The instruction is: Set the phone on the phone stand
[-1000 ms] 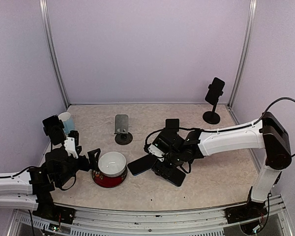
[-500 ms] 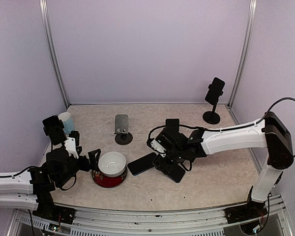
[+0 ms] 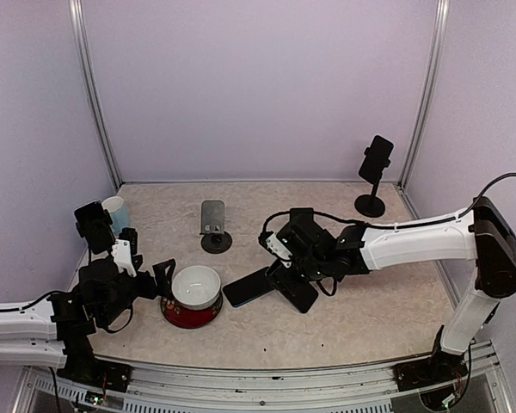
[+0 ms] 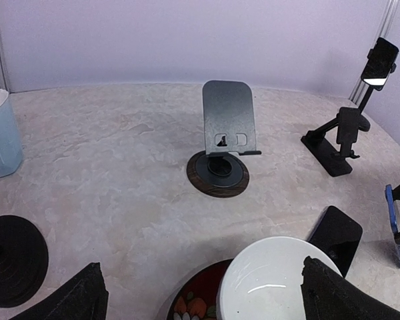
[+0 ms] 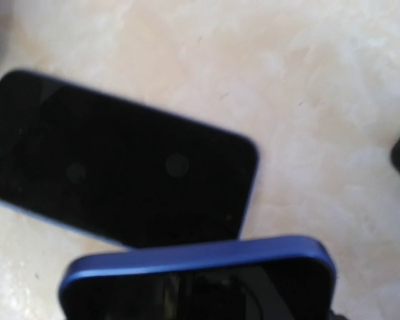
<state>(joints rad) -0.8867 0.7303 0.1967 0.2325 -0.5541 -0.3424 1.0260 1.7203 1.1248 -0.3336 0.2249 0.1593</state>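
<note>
Holding the phone (image 3: 296, 292) by its edges, the right gripper (image 3: 282, 274) has its jaws fairly wide and clamped on it, nothing else in there. The phone sticks out from the fingers low over the table (image 3: 370, 310); can't tell if it touches down. Just beside it, on the gripper's left, a 2nd phone (image 3: 248, 287) lies flat, screen up.

The grey stand (image 3: 213, 225) sits further back and left of that gripper, well apart from it, with nothing on it. A small black stand (image 3: 301, 215) is right behind the right wrist, also bare.

The left gripper (image 4: 200, 293) is spread all the way open and holds nothing. The bowl (image 4: 280, 280) is right in front of its fingers, closer to the right one. Off to its left are a pale blue cup (image 4: 0, 140) and the round base of a tall stand (image 4: 13, 260). Another tall stand (image 3: 374, 172) with a phone clipped in it is far off in the back right corner.
</note>
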